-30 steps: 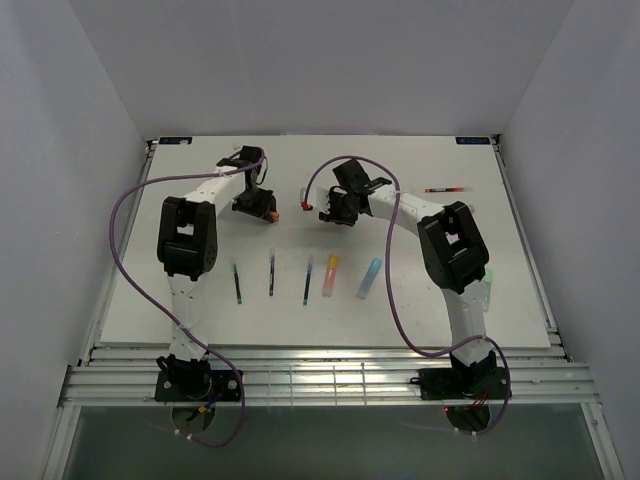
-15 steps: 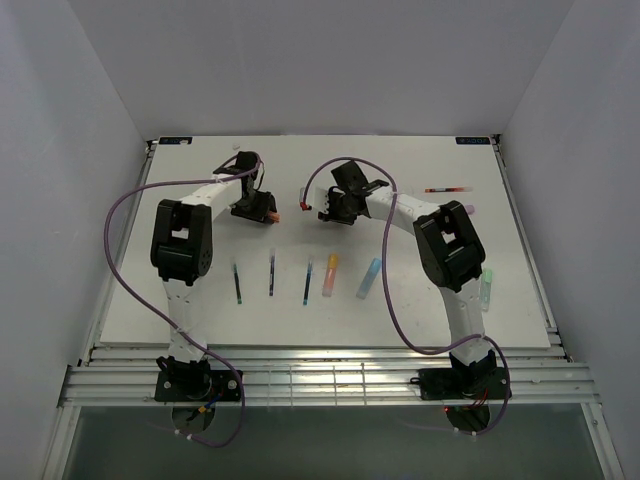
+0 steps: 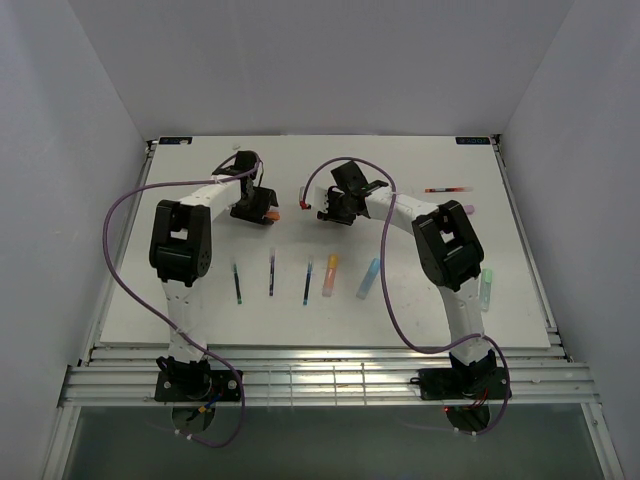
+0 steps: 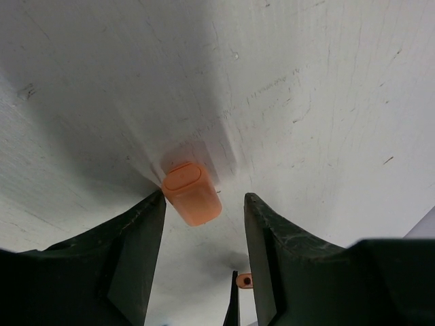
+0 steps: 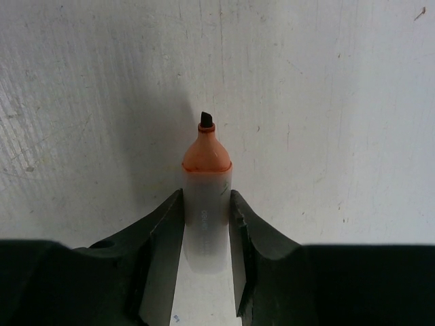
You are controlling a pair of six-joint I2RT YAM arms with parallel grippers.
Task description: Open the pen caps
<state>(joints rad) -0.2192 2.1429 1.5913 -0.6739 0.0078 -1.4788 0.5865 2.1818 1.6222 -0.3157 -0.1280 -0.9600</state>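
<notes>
My left gripper [image 3: 262, 212] is open at the far middle of the white table. A stubby orange pen cap [image 4: 192, 193] lies between its spread fingers, close to the left finger [image 4: 139, 244]; it also shows in the top view [image 3: 272, 213]. My right gripper [image 3: 325, 208] is shut on a thick highlighter barrel [image 5: 205, 210]. The barrel's bare orange tip [image 5: 206, 139] sticks out past the fingers, with no cap on it, and points left toward the left gripper in the top view [image 3: 305, 207].
A row lies nearer the arms: three thin dark pens [image 3: 272, 273], an orange highlighter [image 3: 331, 274] and a blue one [image 3: 370, 277]. A red pen [image 3: 447, 189], a purple highlighter [image 3: 467, 210] and a green one [image 3: 486, 288] lie at the right.
The left arm has swung a little to the left and its gripper has opened around the orange cap. The right gripper has stayed put with the barrel.
</notes>
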